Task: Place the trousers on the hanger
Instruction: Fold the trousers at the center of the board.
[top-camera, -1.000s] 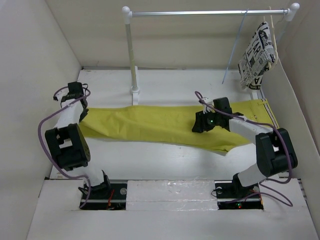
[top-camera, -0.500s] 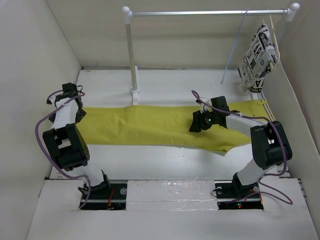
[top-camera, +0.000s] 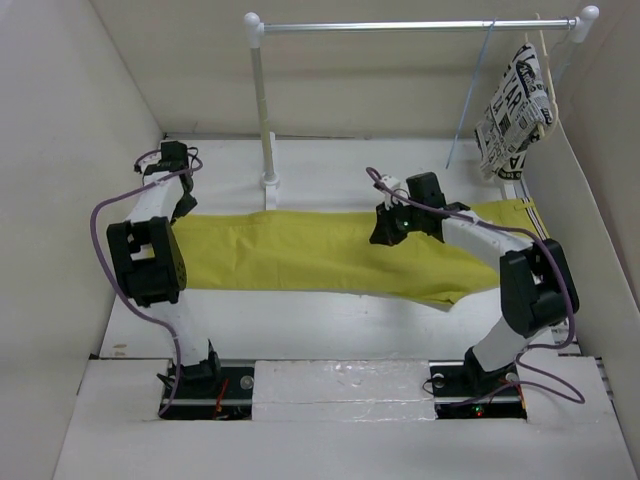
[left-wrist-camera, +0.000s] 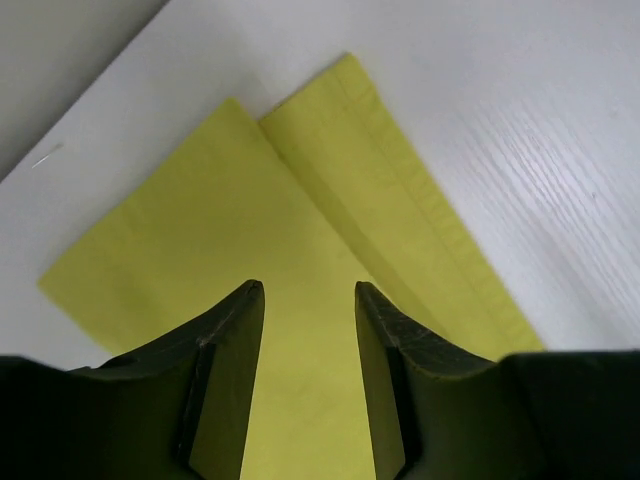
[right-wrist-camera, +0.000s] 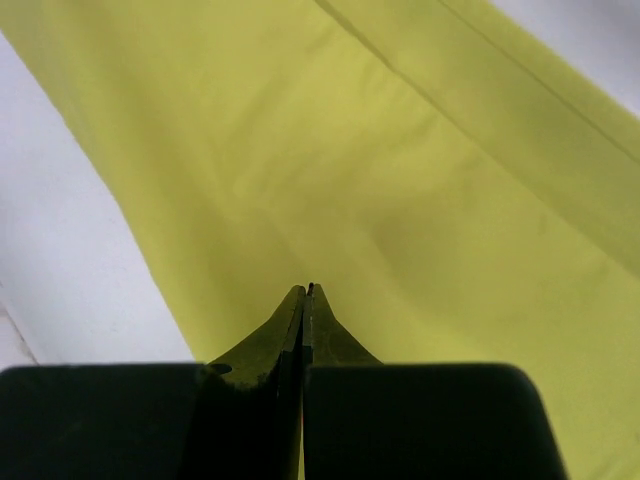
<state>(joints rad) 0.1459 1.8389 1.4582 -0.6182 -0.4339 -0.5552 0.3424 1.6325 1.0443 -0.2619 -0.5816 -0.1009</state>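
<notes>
Since the yellow trousers (top-camera: 300, 250) lie flat across the table (top-camera: 330, 320), soft, light and likely to sag, a hold at the leg hems seems best; left gripper (left-wrist-camera: 310, 297) hovers there, parted and empty; right gripper (right-wrist-camera: 306, 292) is pinched closed mid-leg, nothing visibly held.

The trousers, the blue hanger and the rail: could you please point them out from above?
trousers (top-camera: 320, 250): top external view, middle of fabric.
hanger (top-camera: 468, 100): top external view, its slanting arm.
rail (top-camera: 400, 25): top external view, horizontal bar.
</notes>
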